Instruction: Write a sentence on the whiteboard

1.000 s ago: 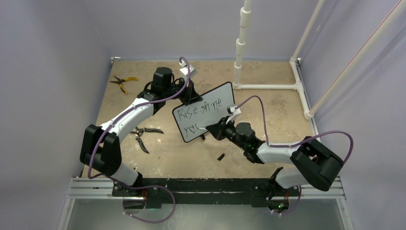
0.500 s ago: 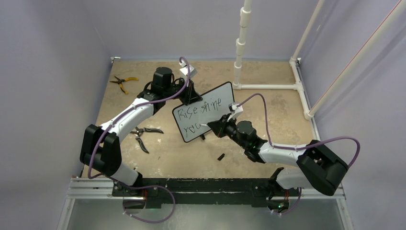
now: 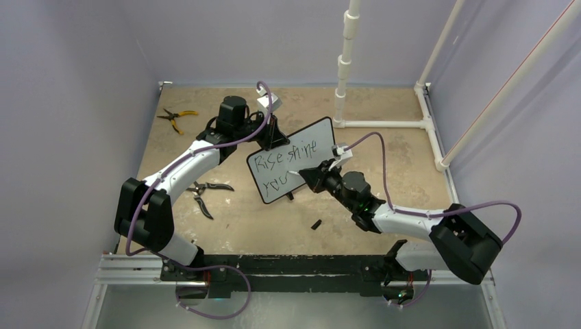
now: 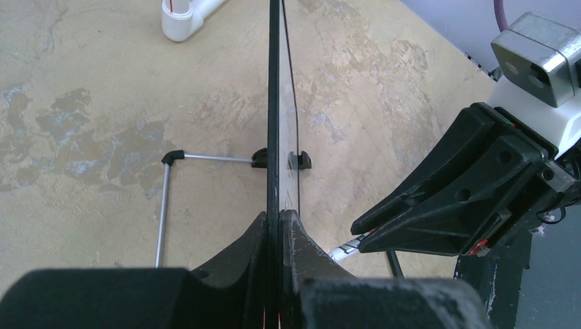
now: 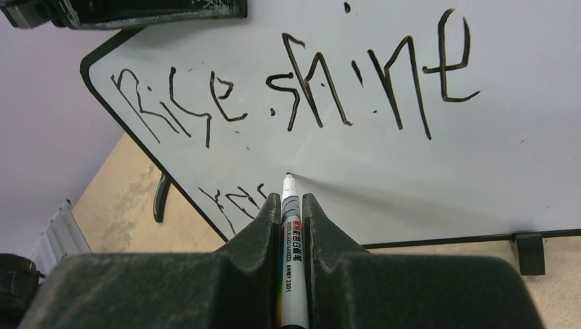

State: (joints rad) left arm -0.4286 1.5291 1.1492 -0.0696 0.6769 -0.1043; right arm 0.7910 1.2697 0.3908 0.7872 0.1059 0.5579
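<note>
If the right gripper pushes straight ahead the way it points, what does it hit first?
The whiteboard. The marker clamped in the right gripper leads, its tip seemingly touching or nearly touching the board's face, just right of the second line of writing.

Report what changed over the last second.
The right gripper, shut on the marker, slid up the whiteboard, away from the arm bases, and its elbow swung right. The second line of the sentence seems a stroke longer. Nothing was grasped or released. The left gripper kept clamping the board's edge.
</note>
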